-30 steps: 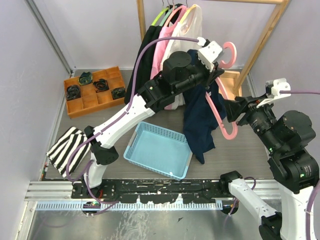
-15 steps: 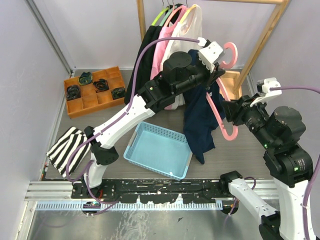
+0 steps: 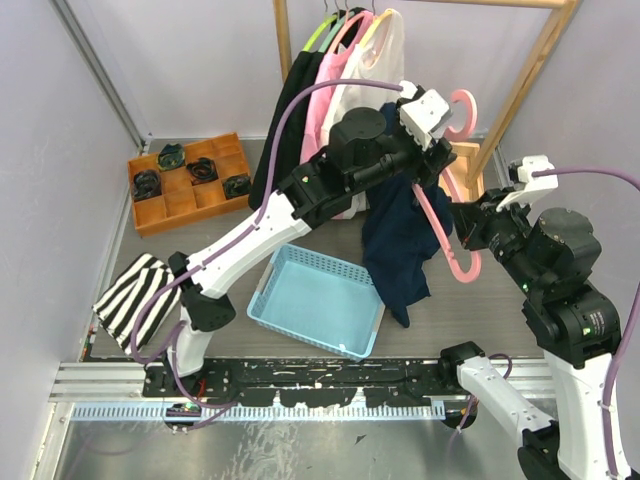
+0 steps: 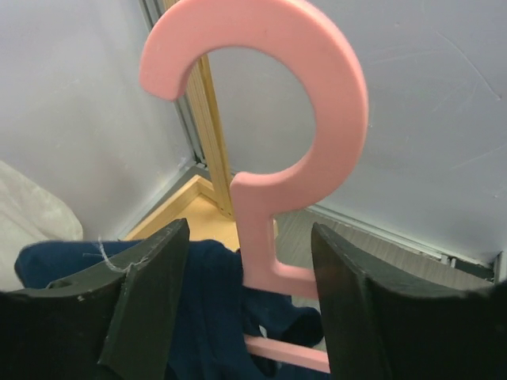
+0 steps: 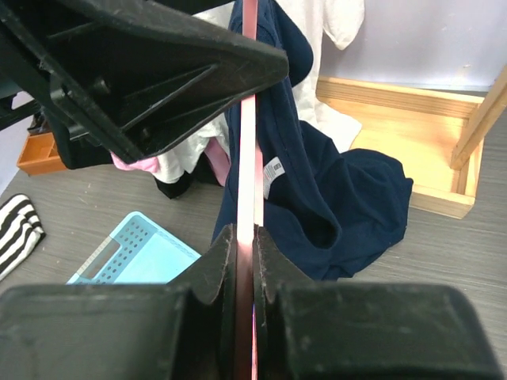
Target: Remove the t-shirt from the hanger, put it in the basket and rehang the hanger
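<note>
The right claw (image 5: pixel 245 237) is pinched tight on the thin pink hanger (image 5: pixel 247 150). That is likely so the hanger cannot drop or swing while the shirt comes off. The left claw (image 4: pixel 247 269) is wide open. It has one finger on each side of the hanger's neck with a gap on both sides, so it holds nothing. The dark blue t-shirt (image 3: pixel 398 240) hangs on the hanger, up in the air between the two arms, and droops down near the blue basket (image 3: pixel 315 295). The top camera shows part of the shirt and both arms. Only the left wrist camera shows the gaps beside the neck. Only the right wrist camera shows the tight pinch.
</note>
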You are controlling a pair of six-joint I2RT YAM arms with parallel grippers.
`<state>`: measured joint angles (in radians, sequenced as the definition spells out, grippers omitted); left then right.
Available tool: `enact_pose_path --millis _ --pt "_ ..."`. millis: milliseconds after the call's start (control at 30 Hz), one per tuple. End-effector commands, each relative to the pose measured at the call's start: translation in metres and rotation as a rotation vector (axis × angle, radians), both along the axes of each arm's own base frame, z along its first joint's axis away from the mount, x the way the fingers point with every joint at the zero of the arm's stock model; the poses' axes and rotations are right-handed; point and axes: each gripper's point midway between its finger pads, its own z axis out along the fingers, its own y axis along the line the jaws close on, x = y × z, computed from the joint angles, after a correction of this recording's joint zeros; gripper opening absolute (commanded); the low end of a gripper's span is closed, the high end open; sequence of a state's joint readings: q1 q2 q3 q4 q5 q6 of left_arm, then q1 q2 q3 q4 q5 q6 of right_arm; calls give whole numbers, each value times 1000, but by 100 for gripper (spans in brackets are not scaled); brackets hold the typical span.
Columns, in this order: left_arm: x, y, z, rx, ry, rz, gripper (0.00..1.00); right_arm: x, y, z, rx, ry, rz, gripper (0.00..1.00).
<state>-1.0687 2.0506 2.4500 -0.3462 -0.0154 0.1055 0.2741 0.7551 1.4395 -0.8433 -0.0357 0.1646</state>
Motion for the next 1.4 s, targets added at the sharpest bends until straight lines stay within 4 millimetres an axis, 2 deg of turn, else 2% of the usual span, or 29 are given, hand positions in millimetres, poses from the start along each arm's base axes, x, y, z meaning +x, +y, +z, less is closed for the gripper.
enact_pose_path --millis 0,167,300,567,900,1000,1167,1367 --pt "-5 22 24 -29 -45 43 74 3 -9 23 25 -88 -57 1" --pt "-5 45 29 -53 -57 81 81 1 -14 27 22 -106 -77 1" --pt "-9 49 20 -39 -45 63 82 -2 -15 33 25 -134 -76 1" --pt "6 33 -17 3 20 27 81 -11 -16 43 29 -177 -65 0" --pt "13 16 -33 2 49 -3 75 -16 -14 46 32 -191 -50 1" --pt "16 14 -34 1 53 5 64 -16 -14 45 34 -190 -47 1" --pt "22 13 -35 3 54 31 34 -17 -14 46 34 -195 -48 1" --pt "29 14 -35 -2 58 68 4 -19 -15 48 35 -199 -48 1"
